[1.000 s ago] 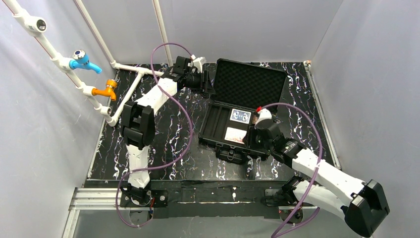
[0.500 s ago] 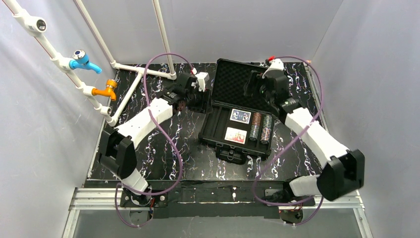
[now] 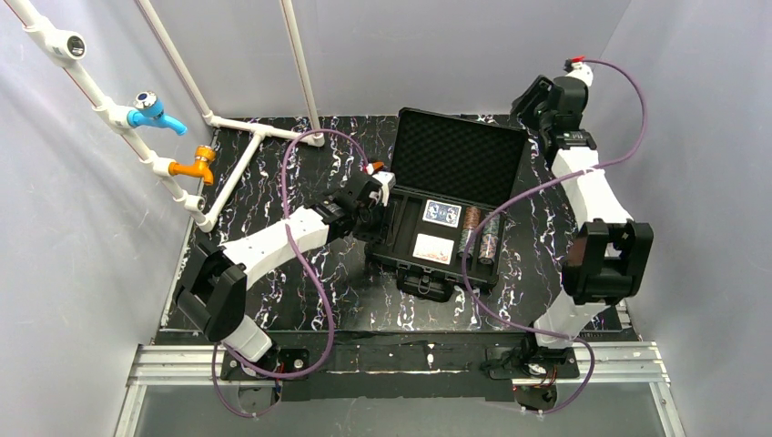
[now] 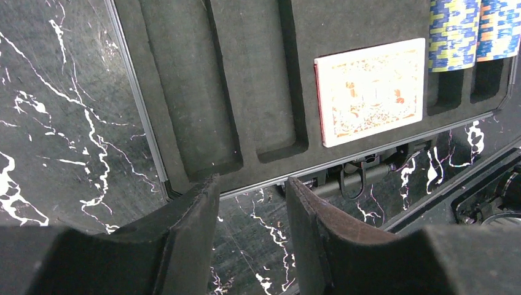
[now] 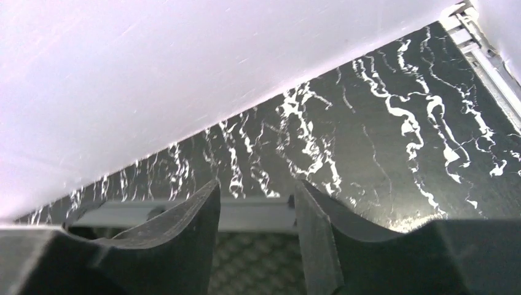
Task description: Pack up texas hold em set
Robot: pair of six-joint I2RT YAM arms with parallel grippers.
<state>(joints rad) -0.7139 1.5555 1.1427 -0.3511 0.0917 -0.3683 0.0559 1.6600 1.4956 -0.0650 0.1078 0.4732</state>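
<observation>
The black briefcase lies open; its foam lid stands back and its slotted tray faces up. The tray holds a blue deck, a red deck and two chip rolls. My left gripper is open and empty at the tray's left edge; its wrist view shows the gripper above the table beside the tray, with the red deck and chips beyond. My right gripper is open at the lid's far right corner; in the right wrist view the lid's rim shows between the fingers.
White pipes with a blue tap and an orange tap run along the left wall and far left of the table. The case's handle faces the near edge. White walls close in on the back and both sides.
My right arm left the tray, where two chip rolls now lie, and swung up to the lid's far right corner. My left gripper moved from the lid's left edge down to the tray's left side.
</observation>
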